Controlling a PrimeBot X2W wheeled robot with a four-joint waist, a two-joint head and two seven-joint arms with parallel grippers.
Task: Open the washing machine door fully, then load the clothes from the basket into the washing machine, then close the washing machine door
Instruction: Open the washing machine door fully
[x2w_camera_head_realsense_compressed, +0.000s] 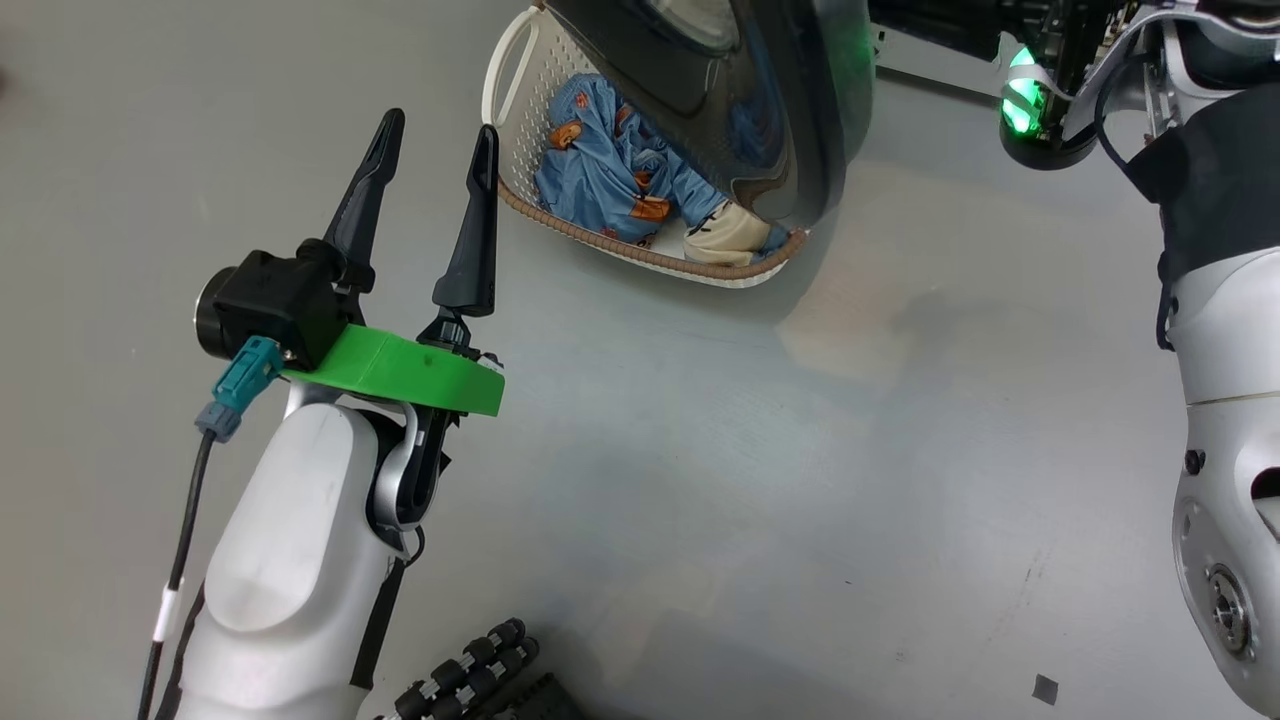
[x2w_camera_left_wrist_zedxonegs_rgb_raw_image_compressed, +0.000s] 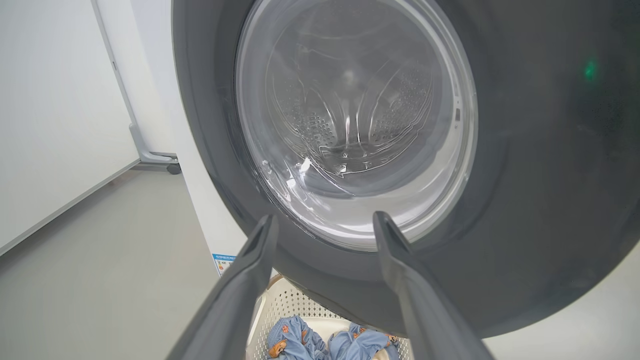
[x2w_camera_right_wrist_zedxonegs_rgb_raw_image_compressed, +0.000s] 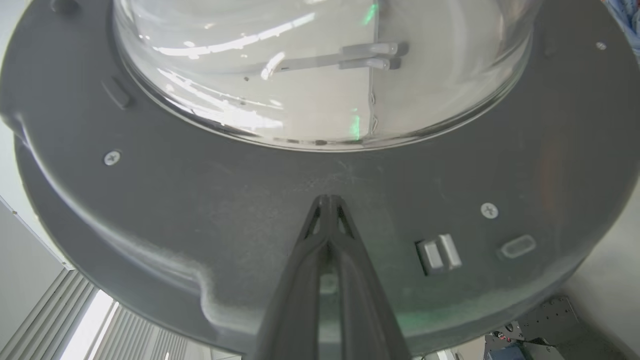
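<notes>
a: what is the left pincer (x2w_camera_head_realsense_compressed: 440, 127) doing?

b: its two dark fingers stand wide apart with nothing between them. it hangs above the grey floor (x2w_camera_head_realsense_compressed: 700, 450).

a: and the washing machine door (x2w_camera_head_realsense_compressed: 790, 120)?

b: it is ahead of that pincer (x2w_camera_left_wrist_zedxonegs_rgb_raw_image_compressed: 325, 218) and a little to the side of its right finger, not touching it. along the fingers you face the door (x2w_camera_left_wrist_zedxonegs_rgb_raw_image_compressed: 525, 175) straight on. its clear glass bowl (x2w_camera_left_wrist_zedxonegs_rgb_raw_image_compressed: 350, 125) sits just past the fingertips, and the perforated drum (x2w_camera_left_wrist_zedxonegs_rgb_raw_image_compressed: 345, 120) shows through it.

a: where is the basket (x2w_camera_head_realsense_compressed: 520, 90)?

b: on the floor just beyond the left pincer's tips, near the right finger. the black door rim hangs over its far part and hides it. in the left wrist view the basket (x2w_camera_left_wrist_zedxonegs_rgb_raw_image_compressed: 285, 300) lies below and between the two fingers, under the door's lower edge.

a: are the clothes (x2w_camera_head_realsense_compressed: 610, 170) in it?

b: yes, blue fabric with orange-brown bears and a cream patch at one end. they (x2w_camera_left_wrist_zedxonegs_rgb_raw_image_compressed: 300, 342) lie low between the fingers.

a: the washing machine (x2w_camera_left_wrist_zedxonegs_rgb_raw_image_compressed: 200, 200) itself?

b: its white front is left of the left pincer's left finger, with a blue-and-white sticker (x2w_camera_left_wrist_zedxonegs_rgb_raw_image_compressed: 222, 261) low down.

a: and the right pincer (x2w_camera_right_wrist_zedxonegs_rgb_raw_image_compressed: 328, 200)?

b: its fingers are pressed together and grip nothing. the tips point at the dark inner face of the door (x2w_camera_right_wrist_zedxonegs_rgb_raw_image_compressed: 200, 200), just below the bulging glass (x2w_camera_right_wrist_zedxonegs_rgb_raw_image_compressed: 320, 100). i cannot tell whether they touch it. a small grey latch (x2w_camera_right_wrist_zedxonegs_rgb_raw_image_compressed: 439, 252) sits just to the right of its fingers.
</notes>
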